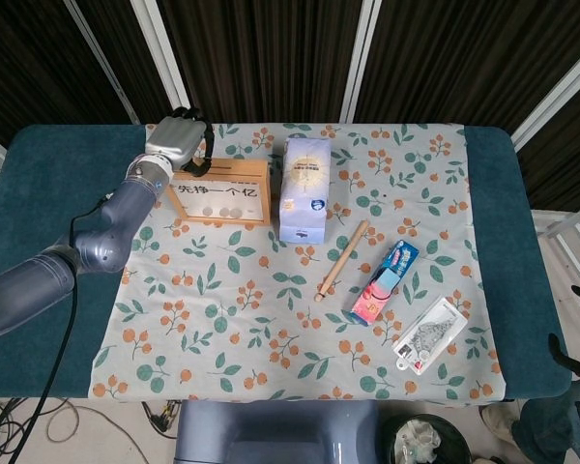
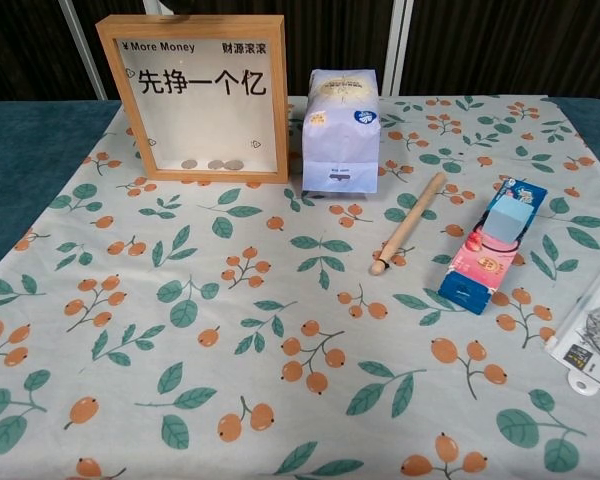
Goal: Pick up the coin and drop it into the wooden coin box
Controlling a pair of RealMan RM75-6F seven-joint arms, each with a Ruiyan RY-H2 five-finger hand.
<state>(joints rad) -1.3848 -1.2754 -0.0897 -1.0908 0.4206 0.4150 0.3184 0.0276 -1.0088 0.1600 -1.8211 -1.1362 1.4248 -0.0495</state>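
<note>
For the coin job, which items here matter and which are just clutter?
Job: wooden coin box with coins lying inside; left hand above the box's left top corner.
Clutter: white and blue paper bag, wooden stick, blue and pink package, carded item.

pale cloth with green leaves and orange berries | dark blue-green worktop | light brown wooden coin box with black letters | white and pale purple paper bag | tan wooden stick | blue and pink flat packet | silver-grey hand
</note>
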